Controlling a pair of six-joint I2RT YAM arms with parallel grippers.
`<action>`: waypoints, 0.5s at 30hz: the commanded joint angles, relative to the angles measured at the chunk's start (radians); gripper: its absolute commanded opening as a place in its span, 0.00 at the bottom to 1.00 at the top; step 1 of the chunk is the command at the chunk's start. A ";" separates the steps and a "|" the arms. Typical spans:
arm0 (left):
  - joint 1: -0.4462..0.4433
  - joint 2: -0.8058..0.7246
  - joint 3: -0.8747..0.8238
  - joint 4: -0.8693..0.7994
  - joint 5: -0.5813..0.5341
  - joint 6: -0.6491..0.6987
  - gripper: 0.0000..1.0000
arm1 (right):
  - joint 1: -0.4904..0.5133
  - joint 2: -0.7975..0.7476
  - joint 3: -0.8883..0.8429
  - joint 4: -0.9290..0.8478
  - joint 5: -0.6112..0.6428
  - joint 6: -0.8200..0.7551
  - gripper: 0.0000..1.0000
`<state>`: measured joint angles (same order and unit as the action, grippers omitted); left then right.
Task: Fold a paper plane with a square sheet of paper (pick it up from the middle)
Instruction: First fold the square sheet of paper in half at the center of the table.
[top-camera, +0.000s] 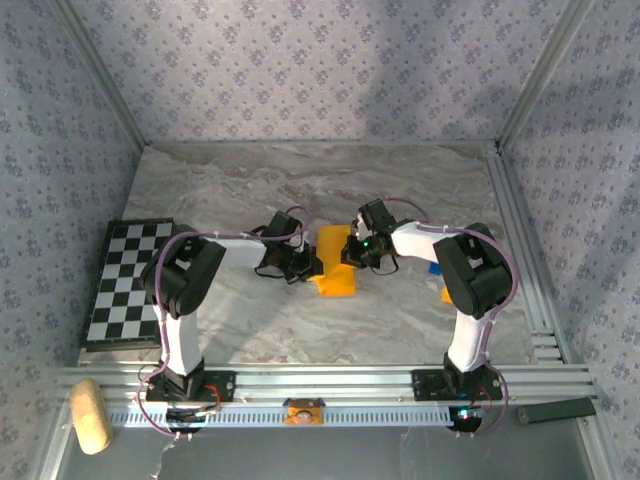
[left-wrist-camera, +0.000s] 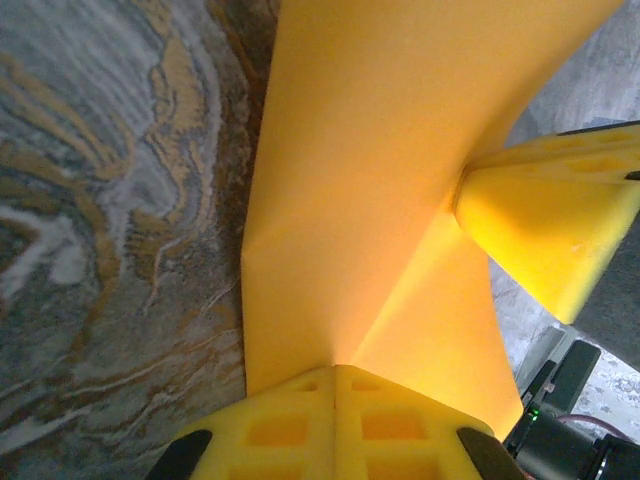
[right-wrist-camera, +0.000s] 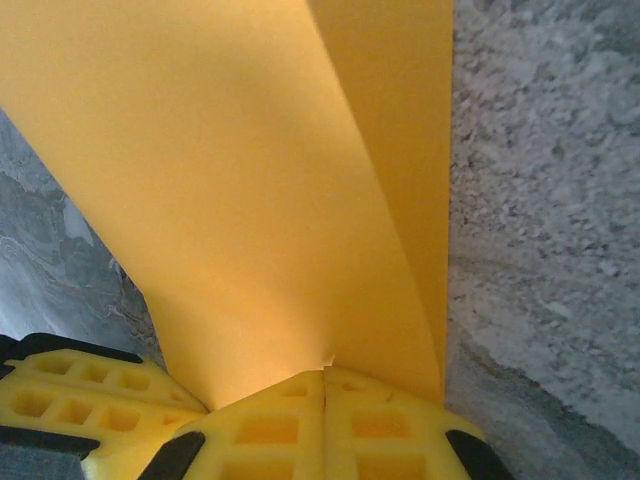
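left claw (left-wrist-camera: 335, 392) clenched on thin orange-yellow paper sheet (top-camera: 337, 275), frame centre | right claw (right-wrist-camera: 325, 388) grasping it too | likely steadying the fold

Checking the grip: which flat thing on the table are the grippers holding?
The orange-yellow paper at the centre, pinched by the left gripper and right gripper; the chequered board lies untouched at left.

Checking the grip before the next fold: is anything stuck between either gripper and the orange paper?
Nothing visible is in the way. The left gripper and the right gripper are each shut directly on the paper, pinching it from opposite sides, with bare paper right up to the fingertips.
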<state>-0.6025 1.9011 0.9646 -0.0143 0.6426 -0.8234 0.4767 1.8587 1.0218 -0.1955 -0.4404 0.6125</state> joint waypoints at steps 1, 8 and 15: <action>-0.001 -0.030 -0.025 -0.050 -0.028 0.018 0.00 | 0.003 0.037 -0.045 -0.126 0.109 0.007 0.00; -0.011 -0.103 -0.007 0.023 0.056 -0.028 0.02 | 0.000 0.028 -0.049 -0.130 0.115 0.008 0.00; -0.019 -0.048 -0.032 0.055 0.079 -0.034 0.02 | -0.002 0.022 -0.054 -0.134 0.119 0.009 0.00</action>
<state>-0.6163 1.8320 0.9562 0.0254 0.6933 -0.8577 0.4770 1.8542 1.0180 -0.1955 -0.4339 0.6125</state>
